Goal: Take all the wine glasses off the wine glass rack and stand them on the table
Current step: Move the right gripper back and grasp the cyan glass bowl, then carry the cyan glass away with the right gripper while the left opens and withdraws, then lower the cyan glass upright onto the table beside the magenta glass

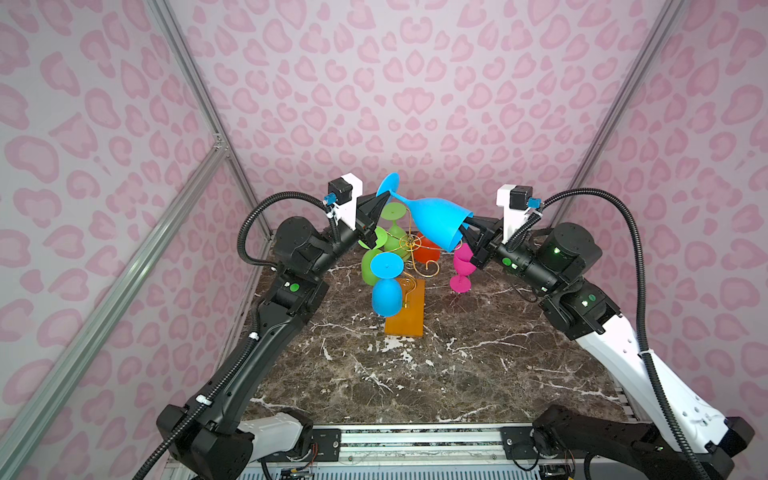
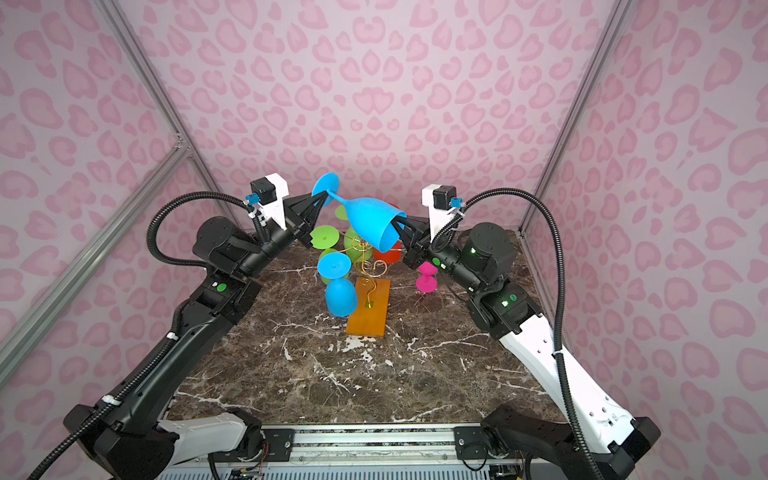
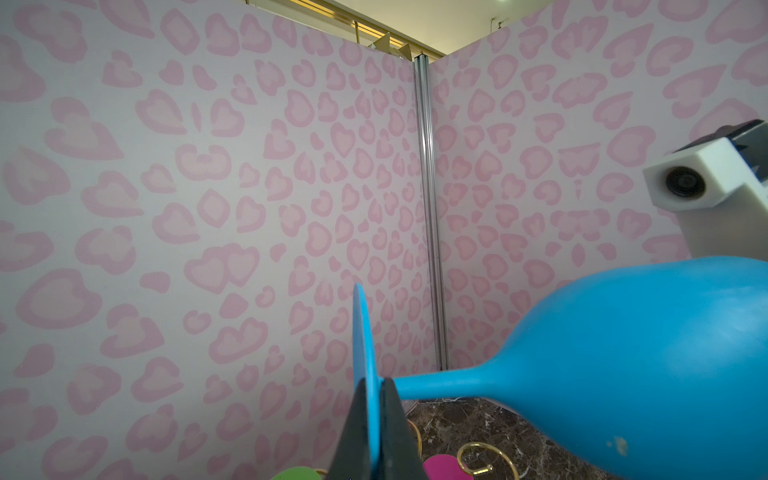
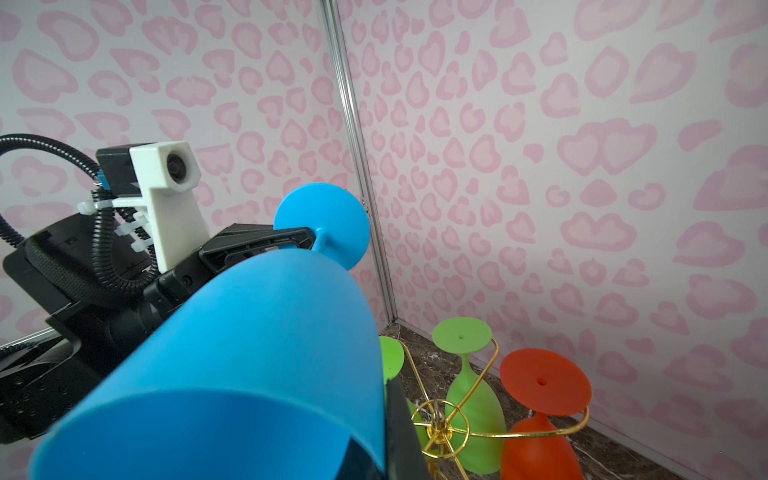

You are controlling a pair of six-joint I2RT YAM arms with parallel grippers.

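**Blue wine glass (image 1: 432,220) is up off the wine glass rack (image 1: 409,247), with a gripper on each end!**

My left gripper (image 3: 376,384) is pinched shut on the edge of the foot. My right gripper (image 1: 464,231) is closed on the bowl's rim, one finger inside and one outside. I reckon the double hold is there so the glass can't swing while one arm takes over. It hangs in the air just above the rack's gold wire, apparently touching none of it, and well clear of the surface (image 1: 415,374). The long axis lies nearly level but tilted: the foot points up toward my left arm, the open mouth down toward my right.
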